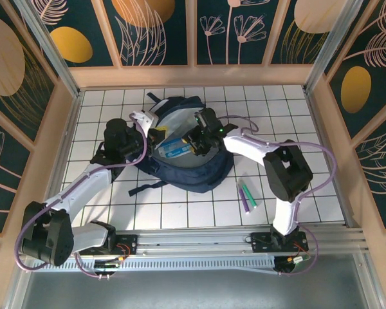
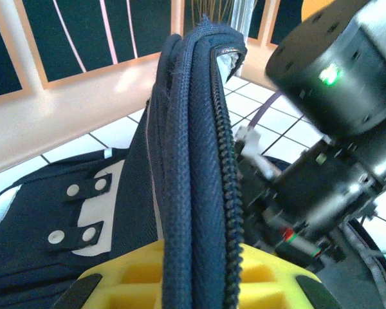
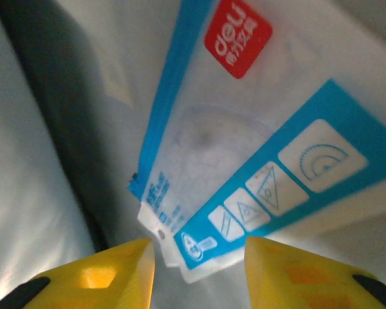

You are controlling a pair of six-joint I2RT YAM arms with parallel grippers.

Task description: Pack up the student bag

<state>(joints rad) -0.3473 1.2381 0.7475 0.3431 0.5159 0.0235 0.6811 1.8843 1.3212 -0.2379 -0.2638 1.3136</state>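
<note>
The student bag (image 1: 202, 172) lay on the counter (image 1: 180, 212). The left fingers (image 2: 132, 273) pinched its zipper edge; the right fingers (image 3: 109, 277) stood spread inside its mouth, just above a blue-and-white stationery packet (image 3: 244, 148).

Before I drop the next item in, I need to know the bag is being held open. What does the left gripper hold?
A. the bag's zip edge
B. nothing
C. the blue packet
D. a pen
A: in the left wrist view the zip edge of the bag runs up from between the yellow fingers of the left gripper, which is shut on it.
</note>
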